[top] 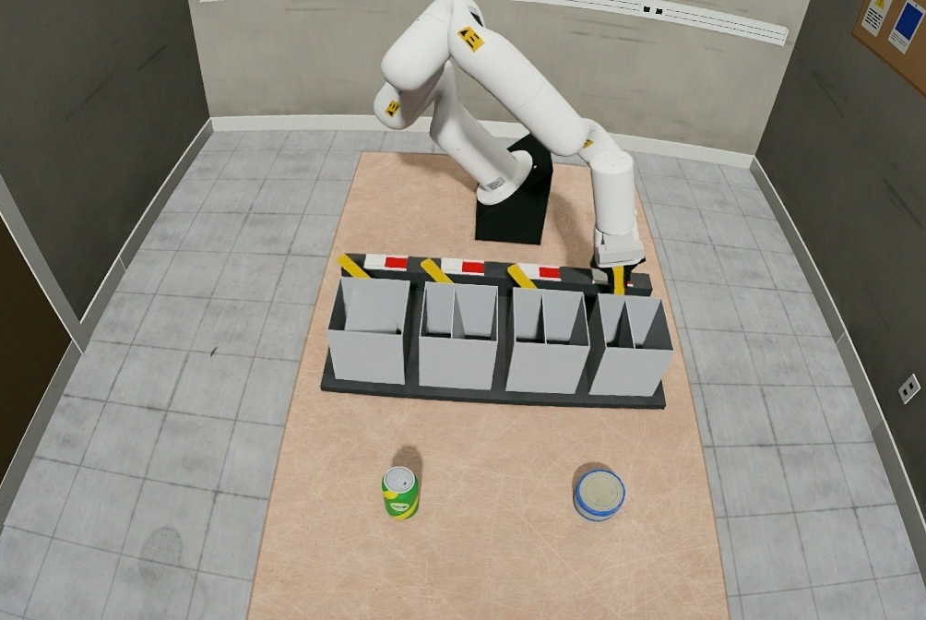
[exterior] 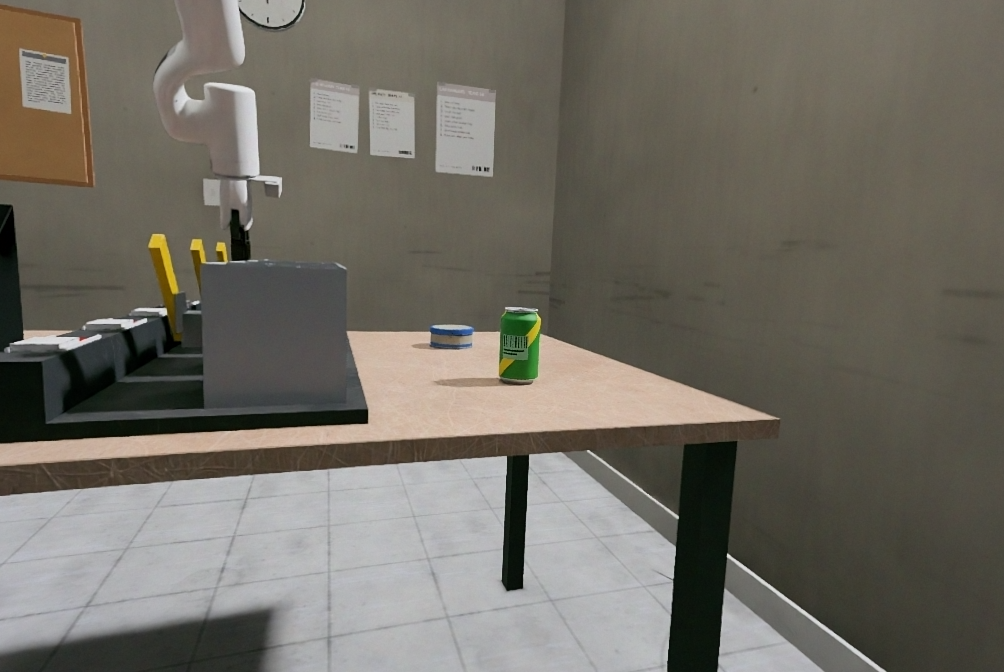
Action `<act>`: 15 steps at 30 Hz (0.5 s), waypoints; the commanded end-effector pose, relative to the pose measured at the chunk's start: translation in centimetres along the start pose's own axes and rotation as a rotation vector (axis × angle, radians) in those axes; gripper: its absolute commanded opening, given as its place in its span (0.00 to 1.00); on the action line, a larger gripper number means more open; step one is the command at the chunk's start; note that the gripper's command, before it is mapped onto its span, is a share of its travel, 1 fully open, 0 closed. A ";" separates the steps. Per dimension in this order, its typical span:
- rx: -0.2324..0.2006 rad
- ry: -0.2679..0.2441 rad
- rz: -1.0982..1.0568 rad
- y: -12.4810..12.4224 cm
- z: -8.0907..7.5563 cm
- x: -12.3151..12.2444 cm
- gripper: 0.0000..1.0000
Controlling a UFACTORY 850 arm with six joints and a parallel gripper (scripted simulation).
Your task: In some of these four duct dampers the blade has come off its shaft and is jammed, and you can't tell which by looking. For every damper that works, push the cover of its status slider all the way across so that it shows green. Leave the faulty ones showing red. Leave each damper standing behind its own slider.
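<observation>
Four grey open-topped dampers stand in a row on a black base: first, second, third and fourth. Behind the first three, yellow levers lean left, and their sliders show red beside a white cover. My gripper points straight down behind the fourth damper and is shut on its yellow lever, which stands near upright. The fourth slider is hidden under the gripper.
A green soda can and a low blue tin stand on the table's front half. The arm's black pedestal stands behind the slider rail.
</observation>
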State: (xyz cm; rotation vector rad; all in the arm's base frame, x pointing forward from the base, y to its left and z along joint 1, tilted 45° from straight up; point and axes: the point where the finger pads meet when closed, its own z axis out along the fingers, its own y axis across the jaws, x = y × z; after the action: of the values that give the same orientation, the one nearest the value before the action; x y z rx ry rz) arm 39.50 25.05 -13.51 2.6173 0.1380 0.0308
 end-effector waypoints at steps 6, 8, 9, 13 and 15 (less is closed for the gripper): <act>0.097 0.002 0.000 0.9 0.0 0.1 0.19; 0.122 0.002 0.000 1.1 0.0 0.1 0.19; 0.134 0.003 0.000 1.3 0.0 0.1 0.19; 0.160 0.003 0.000 1.5 0.0 0.1 0.19; 0.186 0.003 0.000 1.8 0.1 0.1 0.19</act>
State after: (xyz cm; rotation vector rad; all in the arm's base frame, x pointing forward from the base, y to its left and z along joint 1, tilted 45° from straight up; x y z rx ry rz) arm 39.60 23.70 -12.85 2.7656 0.1450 0.0166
